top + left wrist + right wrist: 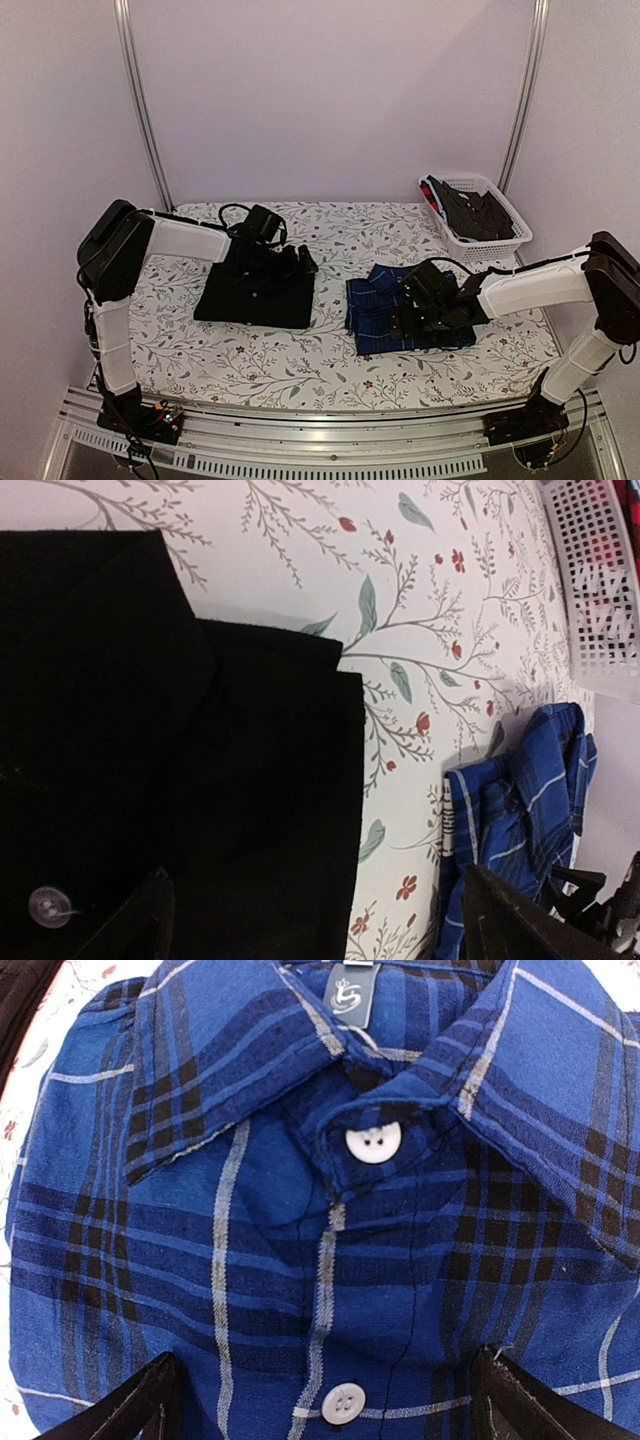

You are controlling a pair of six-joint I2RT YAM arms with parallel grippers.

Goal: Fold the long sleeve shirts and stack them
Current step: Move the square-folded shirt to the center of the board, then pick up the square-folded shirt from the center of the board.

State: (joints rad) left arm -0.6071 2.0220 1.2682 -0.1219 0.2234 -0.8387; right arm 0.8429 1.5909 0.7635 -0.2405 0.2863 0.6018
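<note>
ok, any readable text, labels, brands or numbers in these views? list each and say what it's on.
No quotable text in any view.
On the neck label inside the collar of the blue plaid shirt: a white curly emblem only, too small and blurred to read as letters.
On the black shirt, white basket and floral tablecloth: no text visible.

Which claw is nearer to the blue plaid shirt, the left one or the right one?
Right. The right claw is directly over the blue plaid shirt. The left claw is over the black shirt, which lies apart, to the left.
</note>
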